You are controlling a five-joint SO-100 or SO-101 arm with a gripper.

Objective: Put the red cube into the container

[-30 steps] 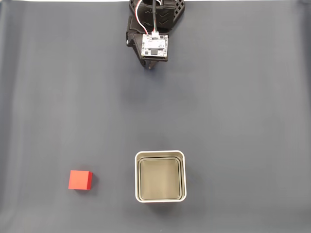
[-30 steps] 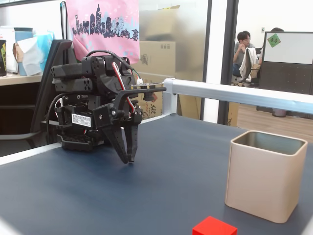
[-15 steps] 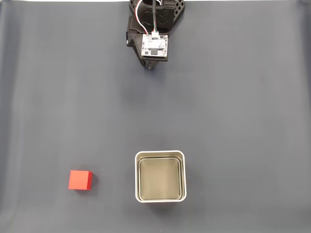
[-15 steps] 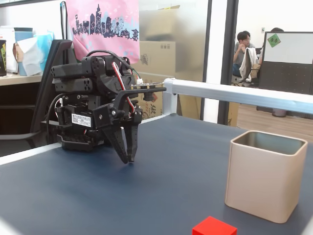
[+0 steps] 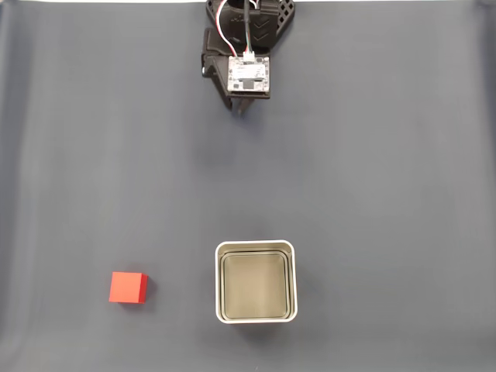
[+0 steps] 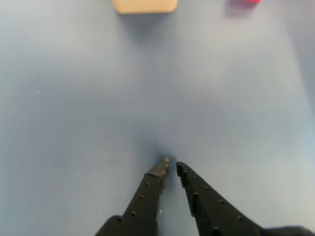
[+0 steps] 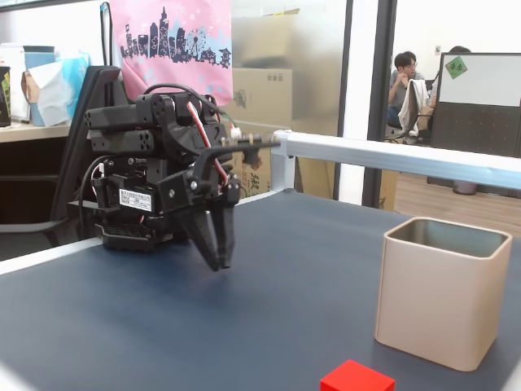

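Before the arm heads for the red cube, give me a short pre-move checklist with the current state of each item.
1. Gripper carries nothing: ok, the fingertips are nearly together with only mat between them.
2. Jaws wide enough to take the red cube: not ok, they need opening first.
3. Cube free to grasp: ok, it sits alone on the mat, apart from the container.
4. Container ready: ok, it stands upright and its inside looks empty from above.
5. Path from gripper to cube clear: ok, bare mat between them in the top-down fixed view.
6. Gripper clear of the mat: not ok, it is down at the mat in the side fixed view.
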